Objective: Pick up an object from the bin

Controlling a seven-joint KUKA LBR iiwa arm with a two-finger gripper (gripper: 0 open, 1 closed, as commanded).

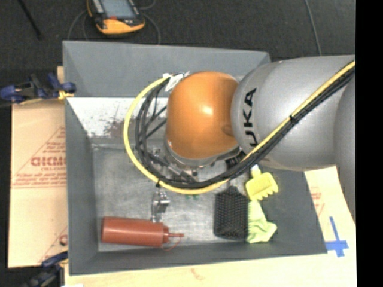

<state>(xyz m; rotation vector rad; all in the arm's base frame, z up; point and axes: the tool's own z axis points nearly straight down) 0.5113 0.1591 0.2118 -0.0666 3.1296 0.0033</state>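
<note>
Over the grey metal bin [81,172], reaching in from its right edge: silver arm [293,136], covering the middle and far part of the floor. Orange domed cover [200,115] on the wrist, with black and yellow cables [136,141] looped round its left side.

Along the near edge, left half: red squeeze bottle [133,231] on its side, nozzle pointing right. Right of it and apart: black bristly block [231,214]. Against the block's right side: crumpled yellow-green cloth [261,226]. Just beyond the cloth, by the arm: yellow toothed plastic piece [262,185].

Below the cover hangs the claw [160,205], over the bottle's nozzle end and close to it; contact unclear. Whether the claw is open or closed, cannot tell.
</note>
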